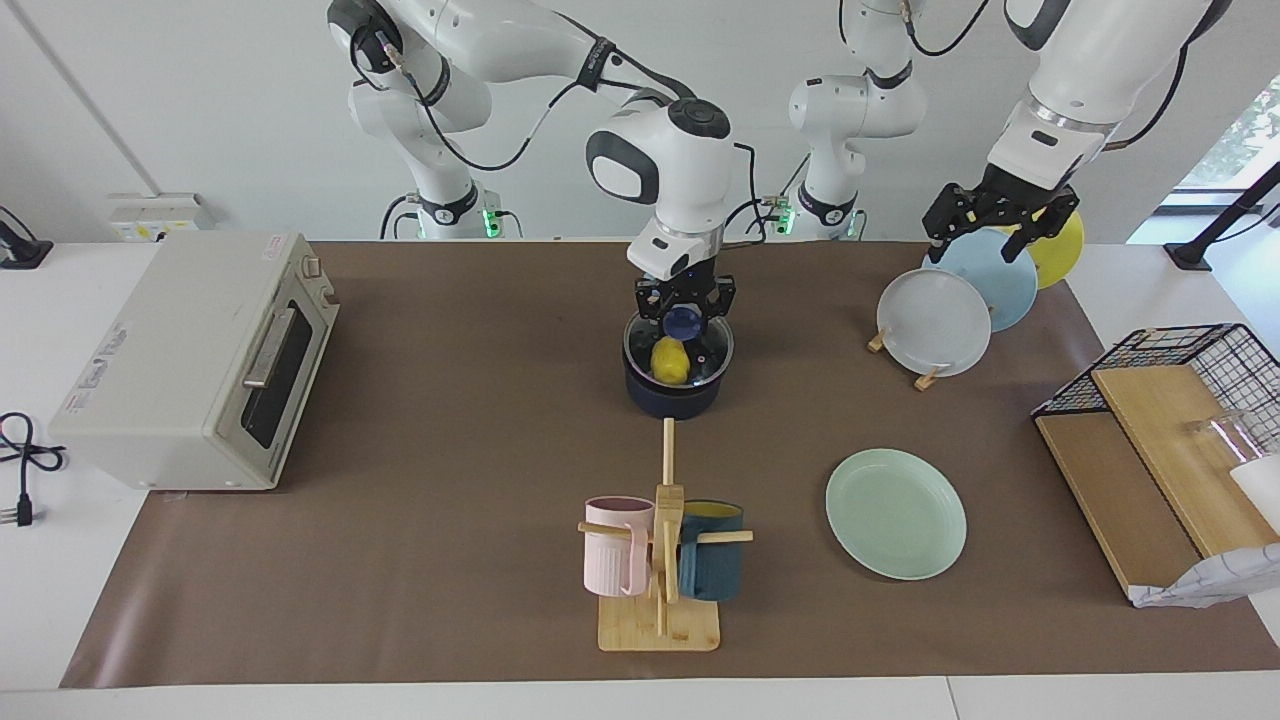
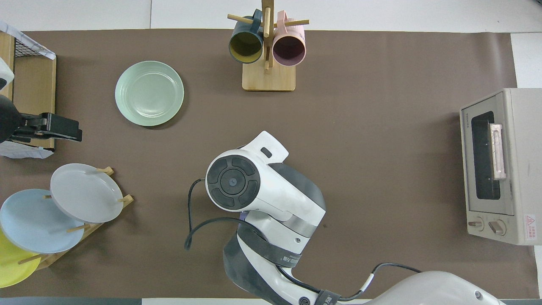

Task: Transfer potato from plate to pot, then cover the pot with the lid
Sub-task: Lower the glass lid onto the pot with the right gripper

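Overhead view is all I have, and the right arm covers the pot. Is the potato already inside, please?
Observer: Yes. In the facing view the potato lies inside the pot.
Operator: Who holds the lid?
Observer: The right tool is shut on the blue knob of the lid, which seems to sit on the pot's rim.
Operator: And the left tool?
Observer: The left tool hangs open over the rack of standing plates; that arm waits.
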Robot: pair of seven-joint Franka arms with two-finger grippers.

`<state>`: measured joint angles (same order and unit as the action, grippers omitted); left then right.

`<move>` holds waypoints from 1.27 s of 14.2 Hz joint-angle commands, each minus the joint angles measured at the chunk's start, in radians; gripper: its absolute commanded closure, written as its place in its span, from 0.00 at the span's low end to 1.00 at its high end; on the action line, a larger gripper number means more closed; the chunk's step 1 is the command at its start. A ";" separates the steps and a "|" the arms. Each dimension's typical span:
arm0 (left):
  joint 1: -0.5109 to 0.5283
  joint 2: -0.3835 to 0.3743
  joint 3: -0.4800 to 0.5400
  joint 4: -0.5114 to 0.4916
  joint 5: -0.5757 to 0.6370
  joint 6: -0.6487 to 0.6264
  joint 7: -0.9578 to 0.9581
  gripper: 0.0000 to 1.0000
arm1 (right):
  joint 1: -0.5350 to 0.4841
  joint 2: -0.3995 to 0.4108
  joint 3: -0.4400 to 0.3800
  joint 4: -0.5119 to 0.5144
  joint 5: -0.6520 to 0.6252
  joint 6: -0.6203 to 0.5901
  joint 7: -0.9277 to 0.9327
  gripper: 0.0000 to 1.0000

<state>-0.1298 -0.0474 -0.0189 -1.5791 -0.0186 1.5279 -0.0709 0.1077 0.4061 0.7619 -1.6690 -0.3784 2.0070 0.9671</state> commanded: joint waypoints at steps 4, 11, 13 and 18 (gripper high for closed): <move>-0.016 0.012 0.007 0.007 0.006 -0.043 0.005 0.00 | -0.014 0.000 0.016 -0.034 -0.040 0.041 0.018 1.00; -0.002 0.004 0.000 -0.001 0.005 -0.038 0.008 0.00 | -0.016 0.000 0.016 -0.061 -0.042 0.050 0.018 1.00; -0.002 0.004 0.002 -0.001 0.005 -0.038 0.005 0.00 | -0.016 0.000 0.016 -0.061 -0.040 0.059 0.019 1.00; -0.001 0.004 0.003 -0.002 0.005 -0.029 -0.001 0.00 | -0.016 0.000 0.016 -0.063 -0.066 0.065 0.018 1.00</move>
<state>-0.1353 -0.0368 -0.0166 -1.5794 -0.0186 1.5063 -0.0712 0.1077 0.4078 0.7619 -1.7177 -0.4056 2.0478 0.9671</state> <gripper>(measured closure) 0.000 0.344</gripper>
